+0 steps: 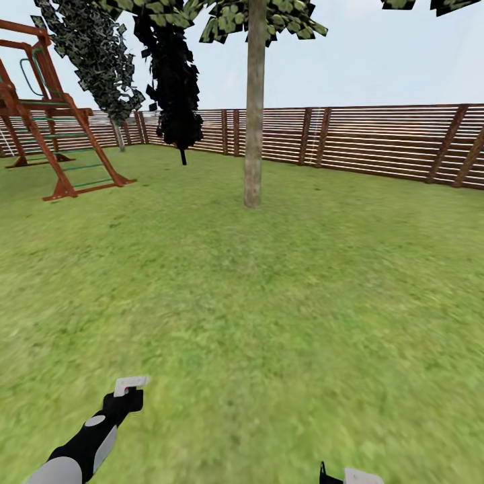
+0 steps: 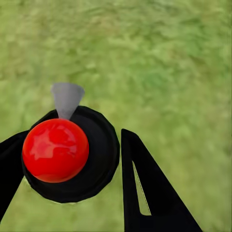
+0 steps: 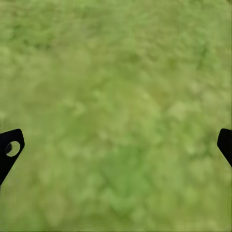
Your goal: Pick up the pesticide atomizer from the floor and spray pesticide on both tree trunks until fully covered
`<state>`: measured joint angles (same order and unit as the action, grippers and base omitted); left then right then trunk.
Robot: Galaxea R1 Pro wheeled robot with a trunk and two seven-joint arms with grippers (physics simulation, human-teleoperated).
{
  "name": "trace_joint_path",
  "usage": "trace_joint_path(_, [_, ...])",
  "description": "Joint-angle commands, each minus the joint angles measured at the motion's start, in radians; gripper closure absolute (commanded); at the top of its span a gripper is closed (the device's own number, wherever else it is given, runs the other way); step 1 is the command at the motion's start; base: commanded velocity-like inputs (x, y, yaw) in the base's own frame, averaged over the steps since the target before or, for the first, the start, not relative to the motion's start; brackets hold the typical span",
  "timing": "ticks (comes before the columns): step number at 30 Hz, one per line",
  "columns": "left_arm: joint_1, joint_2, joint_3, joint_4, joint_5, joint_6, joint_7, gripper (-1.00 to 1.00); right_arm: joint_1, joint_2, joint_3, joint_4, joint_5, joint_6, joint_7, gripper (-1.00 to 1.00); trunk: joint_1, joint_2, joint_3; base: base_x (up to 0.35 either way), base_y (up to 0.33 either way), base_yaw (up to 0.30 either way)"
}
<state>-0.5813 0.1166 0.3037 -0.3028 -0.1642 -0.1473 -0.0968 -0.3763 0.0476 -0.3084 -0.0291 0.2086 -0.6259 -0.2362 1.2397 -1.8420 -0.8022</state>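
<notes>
The pesticide atomizer [image 2: 60, 152] sits between my left gripper's black fingers [image 2: 140, 188]; I look down on its red round top, dark body and grey nozzle. My left gripper [image 2: 72, 137] is shut on it and hangs low over the grass floor [image 2: 159, 63]. In the head view that gripper [image 1: 124, 396] is at the bottom left, with a pale piece at its tip. One tree [image 1: 253, 134] with a thick, bare grey-brown trunk stands ahead on the lawn, several metres off. My right gripper [image 3: 116, 145] is open and holds nothing above the grass; it also peeks in at the lower edge [image 1: 349, 476].
A brown slatted fence [image 1: 376, 138] rings the lawn at the back. A wooden climbing frame [image 1: 47, 114] stands at the far left. Two thin-trunked dark trees [image 1: 175, 87] grow near the fence. Open grass [image 1: 269, 302] lies between me and the thick trunk.
</notes>
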Motion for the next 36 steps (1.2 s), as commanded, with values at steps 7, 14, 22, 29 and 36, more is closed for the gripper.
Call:
trace_joint_path(7, [0.0, 0.0, 0.0, -0.001, 0.0, 0.0, 0.0, 1.0, 0.0, 0.0, 0.0, 0.0, 0.0, 0.0, 0.0, -1.0, 0.0, 0.0, 0.0, 0.34, 0.0, 0.0])
trace_joint_path(14, [0.0, 0.0, 0.0, -0.001, 0.0, 0.0, 0.0, 1.0, 0.0, 0.0, 0.0, 0.0, 0.0, 0.0, 0.0, -1.0, 0.0, 0.0, 0.0, 0.34, 0.0, 0.0])
trace_joint_path(22, [0.0, 0.0, 0.0, -0.001, 0.0, 0.0, 0.0, 1.0, 0.0, 0.0, 0.0, 0.0, 0.0, 0.0, 0.0, -1.0, 0.0, 0.0, 0.0, 0.34, 0.0, 0.0])
trace_joint_path(29, [0.0, 0.0, 0.0, -0.001, 0.0, 0.0, 0.0, 1.0, 0.0, 0.0, 0.0, 0.0, 0.0, 0.0, 0.0, -1.0, 0.0, 0.0, 0.0, 0.34, 0.0, 0.0])
trace_joint_path(36, [0.0, 0.0, 0.0, -0.001, 0.0, 0.0, 0.0, 1.0, 0.0, 0.0, 0.0, 0.0, 0.0, 0.0, 0.0, -1.0, 0.0, 0.0, 0.0, 0.34, 0.0, 0.0])
